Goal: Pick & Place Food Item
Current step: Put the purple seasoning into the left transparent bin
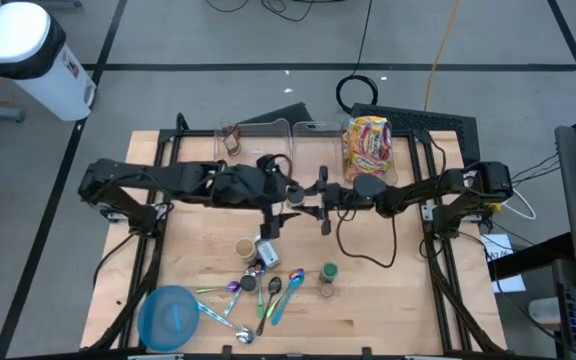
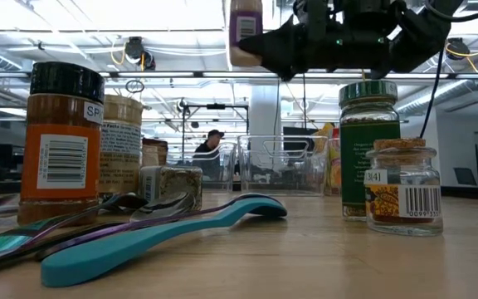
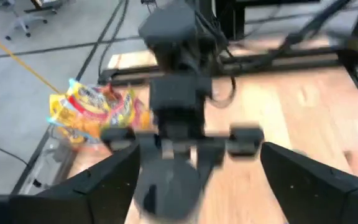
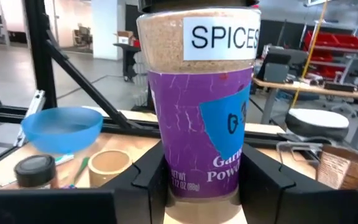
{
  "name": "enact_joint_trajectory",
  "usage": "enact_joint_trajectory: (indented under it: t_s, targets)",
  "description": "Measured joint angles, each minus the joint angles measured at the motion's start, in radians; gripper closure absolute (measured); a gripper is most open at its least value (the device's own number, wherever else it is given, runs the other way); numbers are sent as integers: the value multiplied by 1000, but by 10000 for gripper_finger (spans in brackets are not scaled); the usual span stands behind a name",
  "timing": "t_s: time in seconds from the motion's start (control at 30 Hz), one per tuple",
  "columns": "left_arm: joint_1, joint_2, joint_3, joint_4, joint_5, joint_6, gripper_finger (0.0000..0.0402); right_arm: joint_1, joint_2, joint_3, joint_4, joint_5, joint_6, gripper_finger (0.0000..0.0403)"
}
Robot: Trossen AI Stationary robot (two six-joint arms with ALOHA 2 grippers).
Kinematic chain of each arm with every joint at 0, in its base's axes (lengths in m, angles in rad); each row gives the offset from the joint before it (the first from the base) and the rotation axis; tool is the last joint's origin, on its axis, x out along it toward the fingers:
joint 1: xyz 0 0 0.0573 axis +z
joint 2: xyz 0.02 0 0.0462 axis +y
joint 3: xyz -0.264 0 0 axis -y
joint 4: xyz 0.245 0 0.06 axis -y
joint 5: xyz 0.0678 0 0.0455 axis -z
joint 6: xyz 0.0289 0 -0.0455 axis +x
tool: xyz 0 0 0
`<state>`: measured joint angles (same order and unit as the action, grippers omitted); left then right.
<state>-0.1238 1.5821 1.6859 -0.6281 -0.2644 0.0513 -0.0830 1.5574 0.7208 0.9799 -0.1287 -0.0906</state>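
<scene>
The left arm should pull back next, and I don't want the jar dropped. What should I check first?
1. Right gripper shut on the garlic powder jar: ok.
2. Left gripper fingers spread wide: ok.
3. Jar upright in the grip: ok.
4. Jar held well above the spice jars and spoons on the table: ok.
5. Left fingers fully off the jar: cannot tell.

Spoons (image 1: pixel 268 292) lie between the bowl (image 1: pixel 168 318) and two jars (image 1: pixel 327 280).
</scene>
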Motion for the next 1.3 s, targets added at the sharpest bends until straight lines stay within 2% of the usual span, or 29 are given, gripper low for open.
enact_joint_trajectory:
  t_s: [0.17,0.33,0.57,0.77,1.1,1.3]
  targets:
    - [40,71,27,-100,2,0,89,-3,0,16,-56,-3,-1,266]
    - [85,97,27,-171,6,-4,91,-3,0,18,-61,1,-1,266]
    - [106,93,27,-184,16,-7,96,-4,0,19,-73,7,0,265]
    - [108,76,27,-187,81,-4,108,-2,-1,21,-70,-4,-1,264]
    - [106,65,27,-186,82,-3,112,-2,-2,19,-72,-5,-3,264]
    - [106,65,27,-185,86,-4,150,-3,-2,19,-73,-2,-2,264]
